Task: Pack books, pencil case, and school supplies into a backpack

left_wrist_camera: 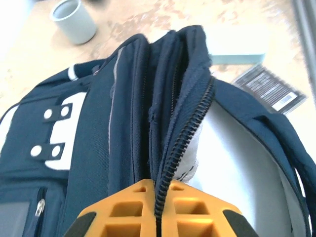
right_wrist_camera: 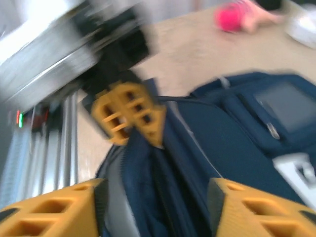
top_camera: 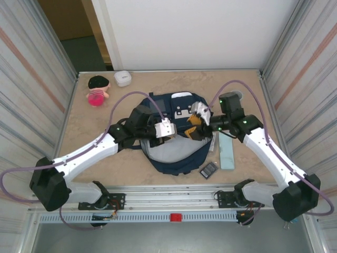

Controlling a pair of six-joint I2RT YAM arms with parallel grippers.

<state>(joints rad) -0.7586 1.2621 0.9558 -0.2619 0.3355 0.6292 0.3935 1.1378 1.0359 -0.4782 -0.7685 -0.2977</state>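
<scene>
The table (top_camera: 89, 126) is a beige, stone-like surface, closed in on both sides by ribbed metal walls (top_camera: 31, 79). At the far left corner lies a small pink doll (top_camera: 97, 89), and a little to its right, near the back edge, stands a white rounded box (top_camera: 122, 78).

The left gripper (top_camera: 169, 132) reaches in from the left to the middle of the table. Its wrist camera shows the two orange fingers (left_wrist_camera: 113, 212) pressed together, with the zipper edge of the backpack (left_wrist_camera: 123, 123) pinched between them. From the right wrist camera the same left gripper (right_wrist_camera: 148, 133) shows as closed on that edge.

The backpack (top_camera: 179, 153) lies in the centre of the table, between the two arms, with its white patches toward the far side. Its main opening is parted, and a pale lining is visible inside.

The right gripper (top_camera: 196, 124) comes in from the right, just above the backpack, close to the left one. Its fingers (right_wrist_camera: 49, 212) stand well apart, and the dark fabric of the backpack (right_wrist_camera: 237, 133) is under the gap; they hold nothing.

A grey cup (left_wrist_camera: 74, 19) stands on the table beyond the backpack. To the right of the backpack lies the silvery-white bar (top_camera: 213, 142), and just beside it the pale teal pencil case (top_camera: 227, 150). The dark grey rectangle (top_camera: 208, 169) with the gridded face lies nearer the front edge, close to the corner of the backpack.
</scene>
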